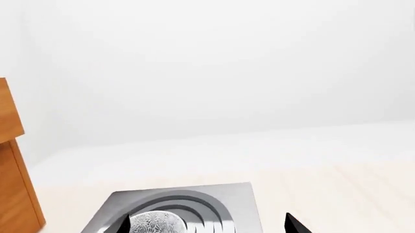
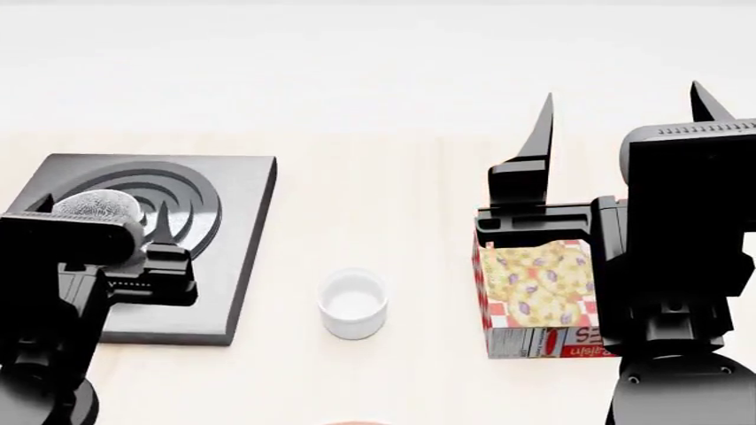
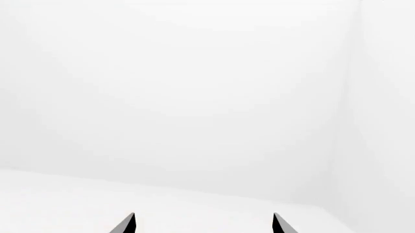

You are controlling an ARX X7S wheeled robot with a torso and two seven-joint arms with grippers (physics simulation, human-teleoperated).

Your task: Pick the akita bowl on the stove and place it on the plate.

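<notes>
The akita bowl [image 2: 101, 205] sits on the stove [image 2: 243, 257], right on the ring burner at the far left of the bench [image 2: 378, 177], and the left hand [image 1: 211, 225] is the one lined up for it. From the left wrist view, the speckled bowl shows just ahead of the hand, off toward one fingertip rather than centred between the two, with both tips spread wide and nothing between them, so the hand is released. In the head view the left arm's dark housing hangs over the near side of the bowl, hiding most of it. The right hand [image 2: 621, 111] is up in the air well apart from the stove, fingers wide and empty, above a patterned carton [image 2: 537, 288]. A small white cup [image 2: 353, 304] stands between stove and carton. The plate is not clearly in view. The left arm is plainly nearer; the likely call is a small sideways correction to centre the bowl before closing.
</notes>
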